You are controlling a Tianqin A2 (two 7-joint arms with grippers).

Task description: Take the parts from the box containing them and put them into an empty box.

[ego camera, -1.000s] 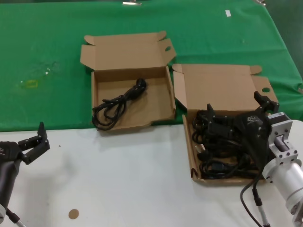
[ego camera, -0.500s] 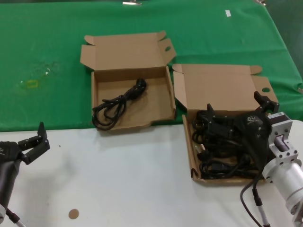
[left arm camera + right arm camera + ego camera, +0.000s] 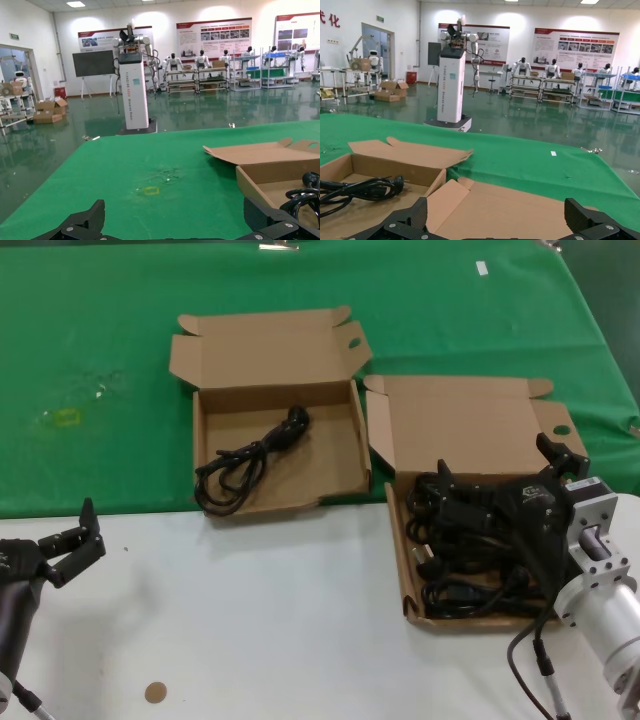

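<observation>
Head view showed two brown corrugated boxes on the surface (image 3: 260,620): the oval-holed box (image 3: 340,475) held one looped black rubber cord (image 3: 245,462), the round-holed box (image 3: 470,430) a tangled heap of cords (image 3: 455,585). The right tool (image 3: 505,475) hovered splayed wide over that heap, gripping nothing; the left tool (image 3: 75,538) sat released near the surface's edge. Only the wrist views showed the hall beyond

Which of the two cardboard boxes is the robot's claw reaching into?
The box on the robot's right, piled with black cords; the open right gripper hangs over it.
</observation>
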